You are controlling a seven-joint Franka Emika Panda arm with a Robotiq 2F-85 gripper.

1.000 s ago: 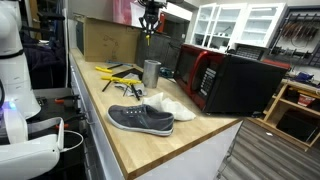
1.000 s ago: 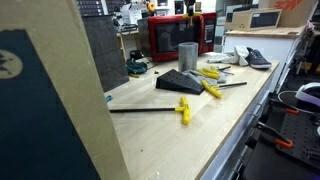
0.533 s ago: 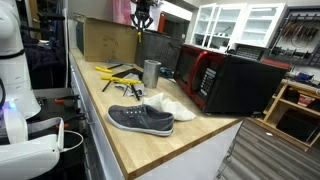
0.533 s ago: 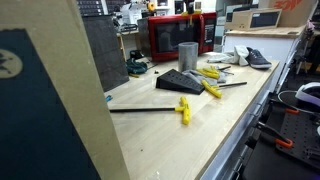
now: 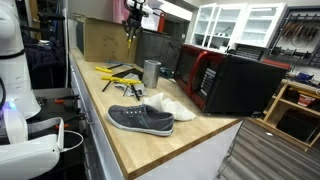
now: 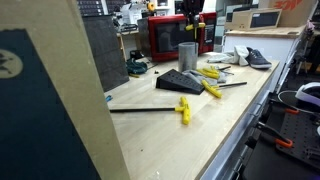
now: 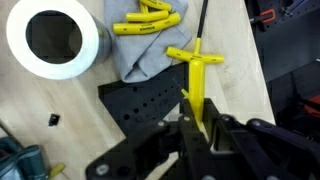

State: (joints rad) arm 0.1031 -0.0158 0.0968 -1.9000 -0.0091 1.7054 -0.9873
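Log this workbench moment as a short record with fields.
gripper: raised high above the bench, touching nothing that lies on it
jaws: seem shut on a yellow piece, seen in the wrist view
beneath the gripper: black perforated plate, grey cloth, metal cup
surface: wooden worktop
elsewhere on it: grey shoe, T-handle tool, yellow-handled tools
at the back: red-fronted microwave, cardboard box
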